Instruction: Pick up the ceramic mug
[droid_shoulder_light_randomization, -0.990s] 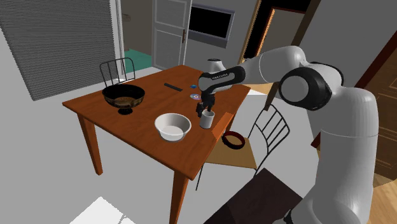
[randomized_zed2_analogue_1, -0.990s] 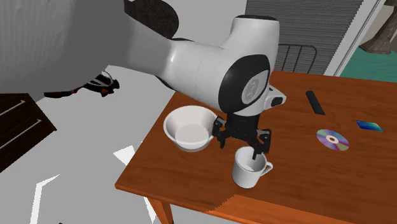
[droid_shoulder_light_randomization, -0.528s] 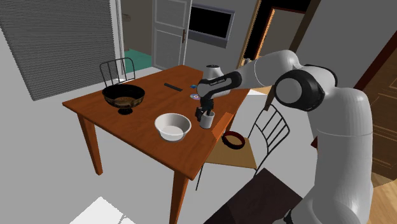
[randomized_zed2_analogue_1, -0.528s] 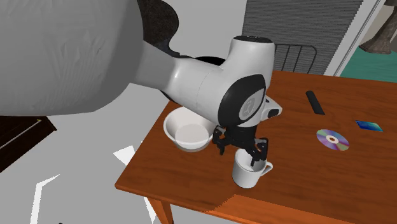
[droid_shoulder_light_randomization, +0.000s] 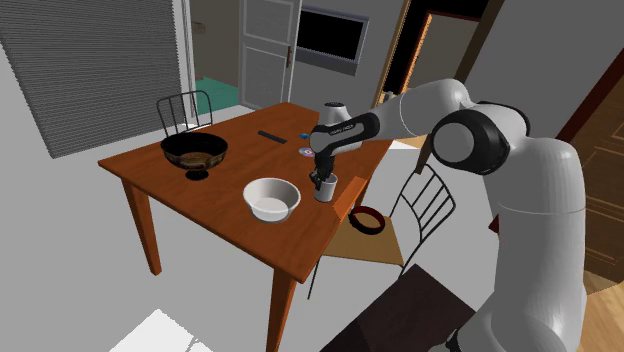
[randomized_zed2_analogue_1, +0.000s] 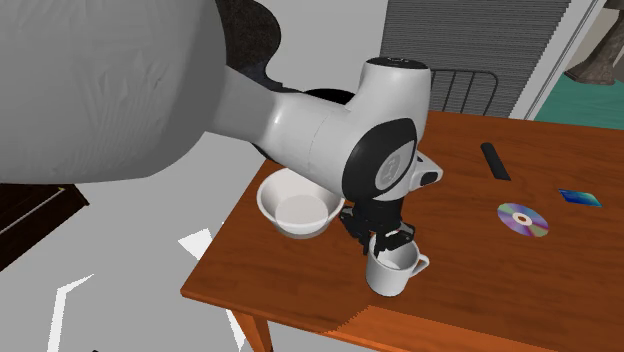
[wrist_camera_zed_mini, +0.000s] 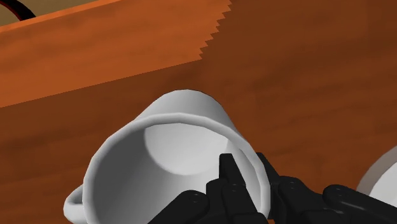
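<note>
Smooth white mug (wrist_camera_zed_mini: 184, 118), matt black end effector (wrist_camera_zed_mini: 245, 167), reddish-brown wood-grain table (wrist_camera_zed_mini: 318, 76)

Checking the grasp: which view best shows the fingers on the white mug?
Wrist view: the gripper pinches the mug wall, one finger inside, one outside. The second exterior and shoulder views show the gripper atop the rim, contact hidden.

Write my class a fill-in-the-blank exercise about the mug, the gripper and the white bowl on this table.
1. The gripper is shut on the wall of the mug, one finger inside and the other ____.
2. The mug's colour is ____.
3. The mug stands ____ on the table.
4. The bowl beside the mug holds ____.
Missing words: outside; white; upright; nothing.
</note>
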